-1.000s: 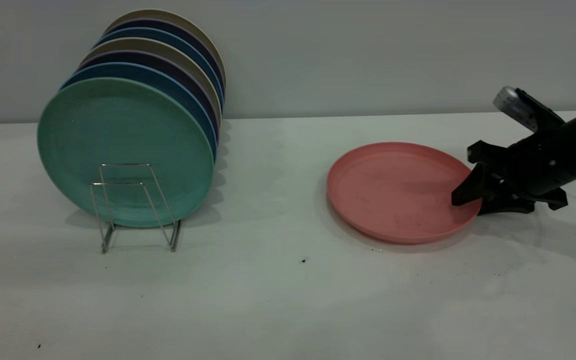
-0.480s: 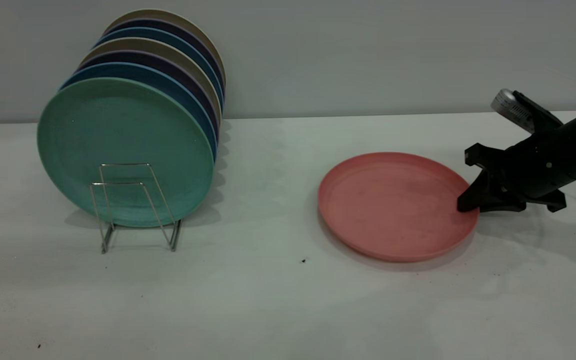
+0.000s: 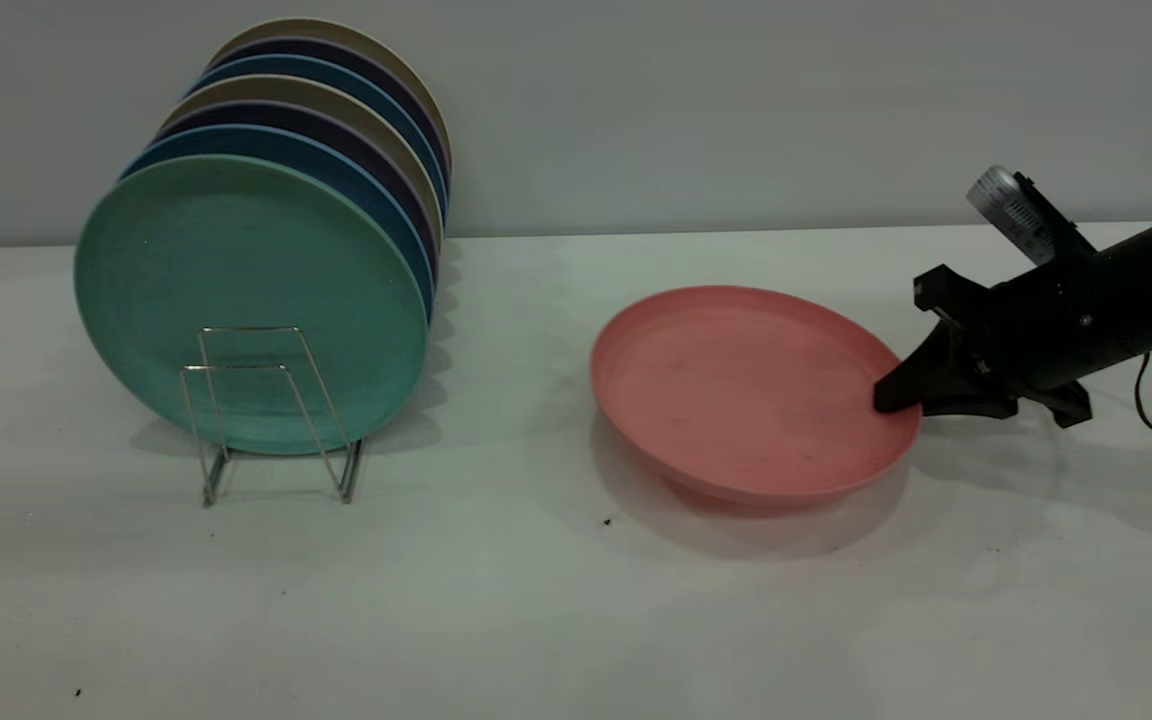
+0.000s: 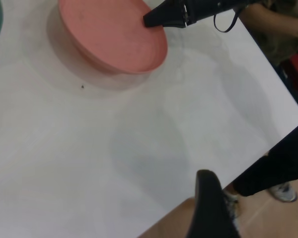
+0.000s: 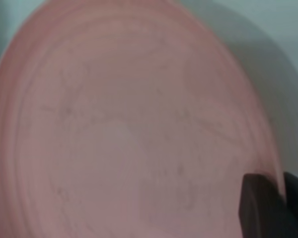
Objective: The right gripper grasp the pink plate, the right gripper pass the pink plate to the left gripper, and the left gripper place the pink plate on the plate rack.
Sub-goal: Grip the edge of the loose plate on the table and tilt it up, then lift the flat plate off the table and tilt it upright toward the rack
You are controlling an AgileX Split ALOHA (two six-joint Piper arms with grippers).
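The pink plate (image 3: 736,385) hangs a little above the table at the right of centre, with its shadow under it. My right gripper (image 3: 901,398) is shut on the plate's right rim, one finger over the rim and one under it. The right wrist view shows the plate's inside (image 5: 129,129) filling the frame, with the rim pinched between my fingers (image 5: 260,208). The left wrist view looks down from afar on the plate (image 4: 109,34) and the right gripper (image 4: 154,20). My left gripper (image 4: 211,208) is high over the table's near edge, outside the exterior view. The wire plate rack (image 3: 266,400) stands at the left.
Several plates stand upright in the rack, with a teal-green plate (image 3: 236,280) at the front and two empty wire loops before it. A person's legs and shoe (image 4: 283,191) show beyond the table's corner. Bare white table (image 3: 536,600) lies between rack and plate.
The right gripper closed on the pink plate's right rim, lifted it off the table and carried it a little to the left. The rack and its plates have not moved.
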